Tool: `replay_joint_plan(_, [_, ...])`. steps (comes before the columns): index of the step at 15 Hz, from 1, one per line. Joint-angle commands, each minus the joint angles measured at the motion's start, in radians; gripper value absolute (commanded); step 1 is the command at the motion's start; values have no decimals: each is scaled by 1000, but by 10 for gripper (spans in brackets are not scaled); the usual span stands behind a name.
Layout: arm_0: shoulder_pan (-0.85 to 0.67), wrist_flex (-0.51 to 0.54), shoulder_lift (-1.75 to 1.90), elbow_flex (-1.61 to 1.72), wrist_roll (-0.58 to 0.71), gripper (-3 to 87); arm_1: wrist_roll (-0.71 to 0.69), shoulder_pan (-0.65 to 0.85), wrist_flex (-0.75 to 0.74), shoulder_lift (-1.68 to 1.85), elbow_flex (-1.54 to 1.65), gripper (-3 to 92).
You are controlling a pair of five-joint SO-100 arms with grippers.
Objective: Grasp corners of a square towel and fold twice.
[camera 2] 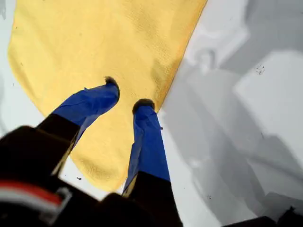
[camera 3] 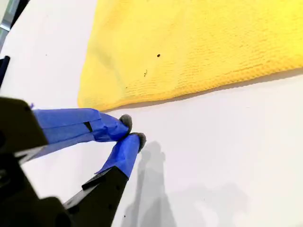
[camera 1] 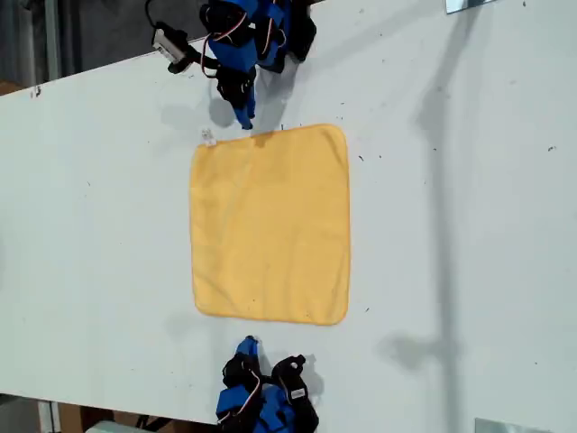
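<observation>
Across the exterior view, the towel (camera 1: 270, 224) lies flat and unfolded in the middle of the white surface (camera 1: 90, 225), somewhat longer from top to bottom than from side to side. My first gripper (camera 1: 245, 117) comes in from the top of that view and reaches the towel's upper hem. My second gripper (camera 1: 246, 345) comes in from the bottom and stops just short of the lower hem. Along the first wrist view, the spread fingers (camera 2: 112, 85) of my first gripper (camera 2: 128, 94) hang over the towel (camera 2: 94, 42), holding nothing, with a hem beside them and a rounded corner (camera 2: 99, 179) close under the arm. Along the second wrist view, my second gripper (camera 3: 132, 130) has its fingers (camera 3: 113, 127) almost pressed together on nothing, over bare surface. The towel (camera 3: 199, 42) lies just beyond them, its nearest corner (camera 3: 86, 101) off to one side. I judge that the first gripper is better placed, while the second must open and shift sideways.
</observation>
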Motion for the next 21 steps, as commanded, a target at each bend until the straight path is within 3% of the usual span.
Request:
replay_joint_plan(1, [3,-6,5,-12,37,16,-11,15,-17,-3,-8,105])
replay_joint_plan(3, [3,14,5,-14,-6,37,-98,-25,-80,-11,-20,149])
replay_joint_plan(4, [12,-32,5,3,3,57,-146,-46,-81,-61,-89,172])
replay_joint_plan(6, [12,-52,5,8,21,59,-242,-95,-63,-408,-325,237])
replay_joint_plan(8, [15,-44,5,8,9,57,-265,-281,-178,-776,-482,299])
replay_joint_plan(11, [14,-41,5,8,8,54,-195,-502,-235,-1037,-538,296])
replay_joint_plan(16, [15,-41,5,8,11,51,6,-742,-244,-1132,-503,310])
replay_joint_plan(21, [26,-43,5,8,14,49,55,-788,-354,-1381,-541,320])
